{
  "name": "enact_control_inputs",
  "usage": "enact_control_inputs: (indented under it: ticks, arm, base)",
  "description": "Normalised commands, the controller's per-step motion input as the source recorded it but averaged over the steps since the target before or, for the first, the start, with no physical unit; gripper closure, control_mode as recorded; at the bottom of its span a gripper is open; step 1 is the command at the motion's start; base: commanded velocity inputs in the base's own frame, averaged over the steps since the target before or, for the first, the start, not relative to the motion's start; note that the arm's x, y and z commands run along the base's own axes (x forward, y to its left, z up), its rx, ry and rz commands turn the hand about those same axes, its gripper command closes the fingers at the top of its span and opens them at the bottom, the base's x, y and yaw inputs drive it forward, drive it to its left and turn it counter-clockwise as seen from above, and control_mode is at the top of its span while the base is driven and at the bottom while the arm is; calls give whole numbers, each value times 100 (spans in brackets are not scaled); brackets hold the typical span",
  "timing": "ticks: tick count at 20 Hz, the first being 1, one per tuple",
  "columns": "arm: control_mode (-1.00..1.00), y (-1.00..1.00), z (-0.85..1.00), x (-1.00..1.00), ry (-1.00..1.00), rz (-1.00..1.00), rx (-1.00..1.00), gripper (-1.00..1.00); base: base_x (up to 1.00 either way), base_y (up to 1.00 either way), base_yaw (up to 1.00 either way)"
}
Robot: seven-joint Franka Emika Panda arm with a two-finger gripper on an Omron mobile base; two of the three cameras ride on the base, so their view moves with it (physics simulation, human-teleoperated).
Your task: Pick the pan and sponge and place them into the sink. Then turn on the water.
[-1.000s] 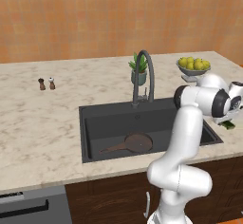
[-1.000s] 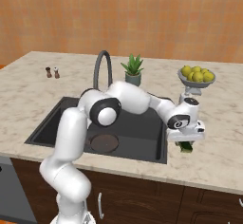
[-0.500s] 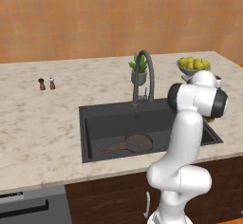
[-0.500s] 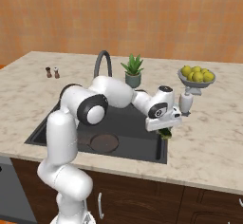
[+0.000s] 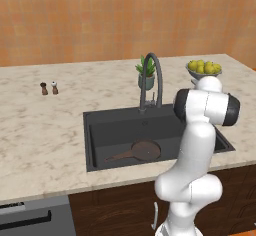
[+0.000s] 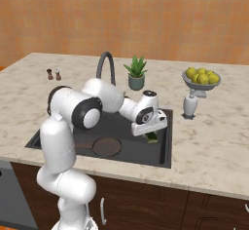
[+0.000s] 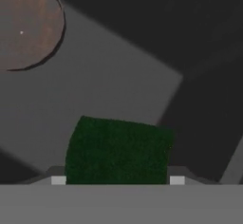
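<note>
Light was even and fairly bright across both base views, soft and shadeless on the pale counter [image 5: 45, 130] around the sink [image 5: 95, 140], with no glare spots on the stone. The sink basin stayed dark, its walls shaded deeper than its floor, and the pan [image 5: 142, 151] inside it read only dimly against the black. Rendering was slightly soft throughout, with edges of the faucet [image 5: 152, 80] a little jagged. In the hand view the scene was dim: broad grey bands of lighter and darker shade crossed the sink floor [image 7: 118, 66], and the sponge [image 7: 116, 149] looked very dark green, grainy and blurred.
</note>
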Motion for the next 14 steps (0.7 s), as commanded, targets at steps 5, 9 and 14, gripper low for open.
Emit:
enact_control_inputs:
  ticks: [5, 9, 14]
  arm:
    - [-100, 21, -87, 1, 0, 5, 0, 100]
    - [-100, 1, -59, 0, 0, 1, 0, 100]
    - [-100, 0, -66, 7, 0, 0, 0, 100]
  base:
    - [0, 0, 0]
    - [0, 0, 0]
    - [0, 0, 0]
